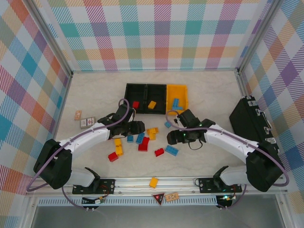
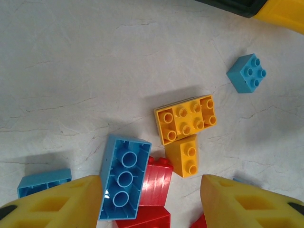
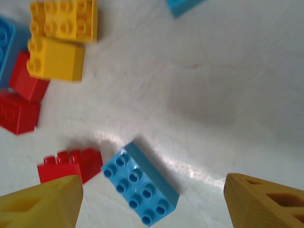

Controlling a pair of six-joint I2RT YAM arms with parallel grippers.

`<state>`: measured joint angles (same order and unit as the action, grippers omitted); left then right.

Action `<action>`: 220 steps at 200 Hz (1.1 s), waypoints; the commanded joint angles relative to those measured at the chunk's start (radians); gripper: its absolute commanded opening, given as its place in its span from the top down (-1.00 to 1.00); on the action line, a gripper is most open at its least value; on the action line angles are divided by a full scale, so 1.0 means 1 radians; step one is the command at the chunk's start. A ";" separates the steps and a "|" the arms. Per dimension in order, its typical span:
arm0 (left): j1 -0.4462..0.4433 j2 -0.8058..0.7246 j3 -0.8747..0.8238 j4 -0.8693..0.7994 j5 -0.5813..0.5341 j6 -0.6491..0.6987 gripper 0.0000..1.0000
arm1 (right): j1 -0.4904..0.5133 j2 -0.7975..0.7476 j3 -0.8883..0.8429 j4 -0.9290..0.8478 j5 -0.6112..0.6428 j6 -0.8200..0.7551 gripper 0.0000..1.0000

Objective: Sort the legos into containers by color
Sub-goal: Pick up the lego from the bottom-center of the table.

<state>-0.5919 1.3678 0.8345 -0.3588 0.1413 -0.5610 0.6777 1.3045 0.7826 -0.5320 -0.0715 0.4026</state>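
The legos (image 1: 142,144) lie scattered mid-tabletop (image 1: 209,95), just near of the containers (image 1: 146,95), which hold a few. The left gripper (image 2: 152,190) hangs over an upturned blue brick (image 2: 123,175), fingers apart. The right gripper (image 3: 152,190), fingers also apart, hangs over a studs-up blue brick (image 3: 140,190).

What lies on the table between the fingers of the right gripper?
In the right wrist view, a blue eight-stud brick lies there, studs up; a red brick sits beside it.

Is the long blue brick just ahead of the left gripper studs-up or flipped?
Flipped: the blue brick shows its hollow underside with three round tubes, lying against a red brick.
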 commanded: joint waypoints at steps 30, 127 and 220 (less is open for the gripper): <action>-0.011 -0.017 -0.038 0.020 0.051 -0.003 -0.14 | 0.063 0.031 -0.099 0.126 -0.079 0.020 -0.54; -0.011 0.005 -0.040 0.036 0.044 -0.013 -0.14 | 0.208 0.156 -0.055 0.059 0.097 0.013 -0.22; -0.011 -0.011 -0.054 0.037 0.032 -0.013 -0.14 | 0.227 0.114 0.034 -0.063 0.298 0.070 0.58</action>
<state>-0.5919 1.3682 0.7944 -0.3367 0.1680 -0.5617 0.9157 1.4704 0.7502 -0.5186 0.1547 0.4572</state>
